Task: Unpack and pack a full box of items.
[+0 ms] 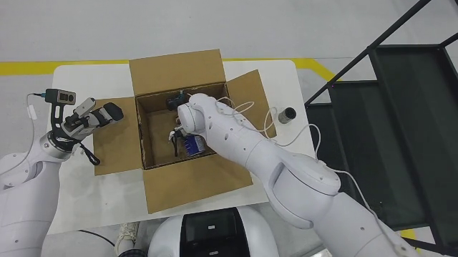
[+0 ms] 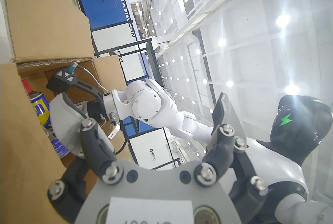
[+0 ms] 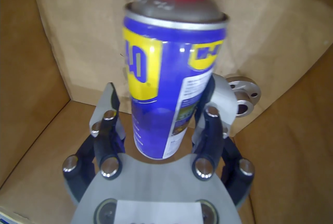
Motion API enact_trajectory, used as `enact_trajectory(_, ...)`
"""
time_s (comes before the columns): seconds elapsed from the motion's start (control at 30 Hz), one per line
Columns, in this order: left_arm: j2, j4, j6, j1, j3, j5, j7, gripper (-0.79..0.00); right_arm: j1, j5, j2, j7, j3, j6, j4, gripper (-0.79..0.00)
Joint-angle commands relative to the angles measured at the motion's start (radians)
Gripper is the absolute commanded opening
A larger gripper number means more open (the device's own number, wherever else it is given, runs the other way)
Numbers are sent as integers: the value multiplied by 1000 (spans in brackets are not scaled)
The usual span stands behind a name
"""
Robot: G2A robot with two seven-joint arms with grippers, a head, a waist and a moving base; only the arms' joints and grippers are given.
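- The right arm bends down into the open cardboard box [image 1: 175, 71], wrist lowest.
- The right gripper [image 3: 164, 89] is spread around the blue spray can [image 3: 169, 74]: one finger touches it, the other stands just off it.
- The can's red cap points away from the palm.
- A metal flange [image 3: 243, 97] lies just beside one finger.
- The left gripper [image 2: 141, 110] hangs wide open beside the box's side flap, pointing toward the box.

an open brown cardboard box [image 1: 175, 71], its 4 flaps spread flat, surrounds the right gripper [image 3: 165, 95]. a blue and yellow spray can [image 3: 169, 74] sits right in front of that gripper, slightly tilted, red cap pointing away from it. a small metal flange [image 3: 243, 98] lies just beyond the gripper, against a box wall.
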Motion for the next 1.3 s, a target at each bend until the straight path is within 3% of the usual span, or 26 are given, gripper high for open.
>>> enact_trajectory(0.0,0,0,0,0,0,0,0,0,1,-3,-6,0,-1,3,2,-785)
enact_trajectory(0.37,0,0,0,0,0,0,0,0,-13,-44,6,-7,31,69,-102,-785)
enact_trajectory(0.63,0,0,0,0,0,0,0,0,-83,-123,83,43,118,93,-320,-785)
enact_trajectory(1.0,0,0,0,0,0,0,0,0,-387,-332,253,145,385,-3,-853,-785)
enact_trajectory(1.27,0,0,0,0,0,0,0,0,-612,-372,315,65,540,-181,-1151,-785)
